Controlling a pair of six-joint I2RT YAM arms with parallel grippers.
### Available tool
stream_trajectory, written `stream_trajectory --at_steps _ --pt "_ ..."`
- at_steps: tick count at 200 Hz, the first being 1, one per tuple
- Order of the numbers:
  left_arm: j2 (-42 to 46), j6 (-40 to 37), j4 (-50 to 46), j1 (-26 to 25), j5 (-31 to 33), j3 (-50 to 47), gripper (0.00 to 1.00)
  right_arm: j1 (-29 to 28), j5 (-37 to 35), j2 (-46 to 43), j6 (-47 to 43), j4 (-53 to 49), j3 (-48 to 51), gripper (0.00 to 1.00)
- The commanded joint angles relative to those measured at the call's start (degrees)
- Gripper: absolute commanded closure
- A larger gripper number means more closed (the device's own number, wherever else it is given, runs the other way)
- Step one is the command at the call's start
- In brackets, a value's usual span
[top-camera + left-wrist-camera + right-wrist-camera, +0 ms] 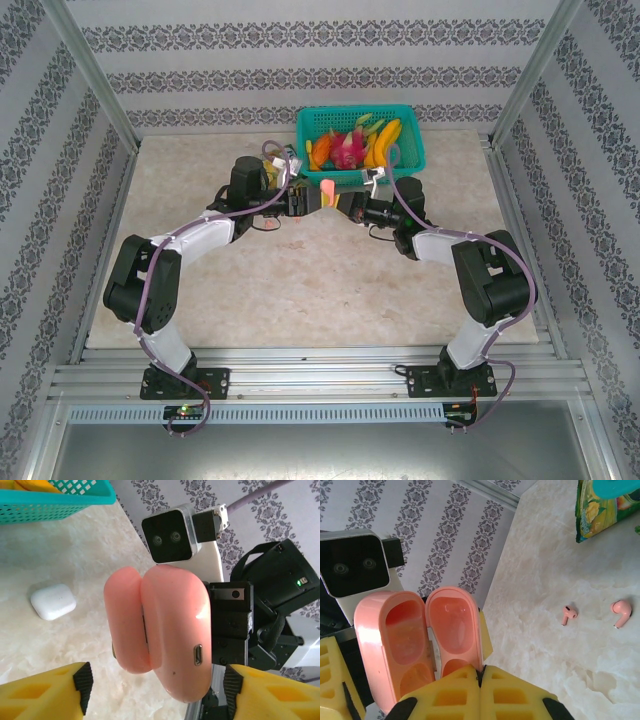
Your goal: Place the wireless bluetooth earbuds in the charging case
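**A:** Item one, pink charging case. Location?

**B:** Off the table, raised between the two arms. From above it hangs at six o'clock of the teal basket. The lid is swung open and both halves are bare inside.

**A:** Held by?

**B:** Right gripper, jaws pinched together on the lower edge of one half of the shell. On the left gripper, the fingers stand wide at nine and three o'clock of the case. They are clear of it on both sides and hold nothing.

**A:** Item two, earbuds?

**B:** Two pink earbuds, loose on the marble table. In the right wrist view they lie at three o'clock of the case, near each other and well apart from it. Neither is seated.

**A:** Other stock?

**B:** White case, shut, on the table at nine o'clock of the pink one in the left wrist view. Snack packet at one o'clock in the right wrist view.

**A:** Step in hand?

**B:** As I judge it, the case is opened and presented, and loading has not yet begun.

**A:** Next move calls for?

**B:** Probably the free left gripper goes down to one earbud. That needs a fine pinch on a tiny stemmed piece, then stem first into a well. Meanwhile the right gripper keeps the case steady with the wells facing up.
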State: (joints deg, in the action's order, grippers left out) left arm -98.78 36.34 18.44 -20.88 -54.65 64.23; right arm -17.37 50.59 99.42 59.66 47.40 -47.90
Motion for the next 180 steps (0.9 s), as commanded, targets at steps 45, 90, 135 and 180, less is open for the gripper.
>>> stream_trajectory --at_steps 45,90,135,180 --pt "5.48 -4.74 -5.26 1.76 4.29 0.58 0.0 2.01 -1.58 -1.8 -3.38 -2.03 -1.43 0.93" --pt "9.8 -13.65 -21.35 4.02 8.78 6.1 0.0 2.13 -3.44 -3.74 -11.87 -12.72 -4.99 0.93" --pt "11.06 -23.87 -40.6 4.54 20.91 16.87 0.0 2.14 -6.72 -5.85 -22.22 -24.81 -9.88 0.94" --pt "13.57 -31.05 -41.5 4.58 33.69 18.38 0.0 0.38 -16.18 -10.14 -38.19 -42.19 -15.53 0.95"
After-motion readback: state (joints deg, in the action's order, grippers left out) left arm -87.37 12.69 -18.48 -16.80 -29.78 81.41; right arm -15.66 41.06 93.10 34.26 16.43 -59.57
